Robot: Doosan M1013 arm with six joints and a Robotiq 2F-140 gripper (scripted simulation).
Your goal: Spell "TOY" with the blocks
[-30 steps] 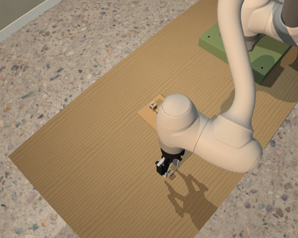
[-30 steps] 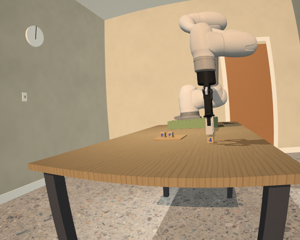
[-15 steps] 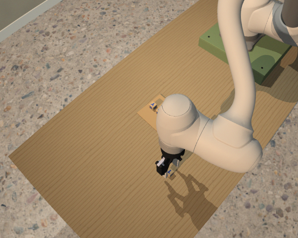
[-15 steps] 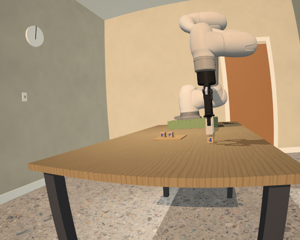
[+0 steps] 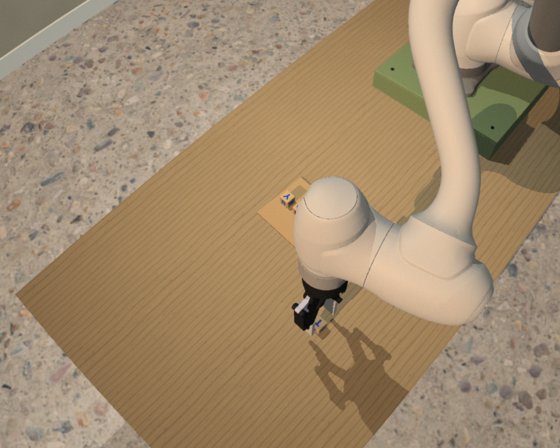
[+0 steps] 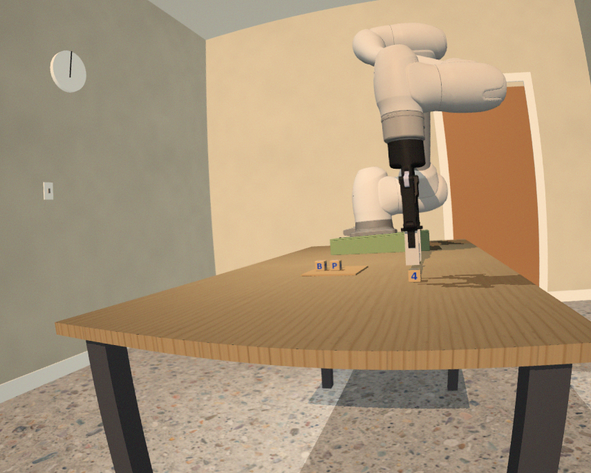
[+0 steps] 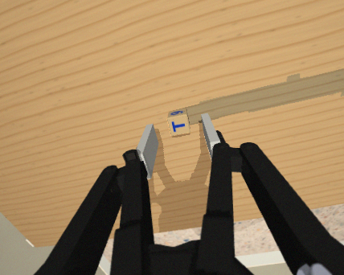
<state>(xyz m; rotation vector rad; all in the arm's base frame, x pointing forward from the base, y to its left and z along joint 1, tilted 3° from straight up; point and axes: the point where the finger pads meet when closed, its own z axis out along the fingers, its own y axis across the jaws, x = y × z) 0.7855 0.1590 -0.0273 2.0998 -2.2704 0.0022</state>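
A wooden block with a blue T on top lies on the table, off the mat; it also shows in the overhead view and in the side view, where its near face reads 4. My gripper hangs straight above it, fingers partly open, one pad on each side of the block with a gap on both sides. The pads stand just above the block. The tan mat holds a Y block and a second block mostly hidden by my arm. I see no fourth block.
The green base plate with my arm's foot stands at the far end of the table. My elbow covers part of the mat in the overhead view. The table's right edge is well away from the T block.
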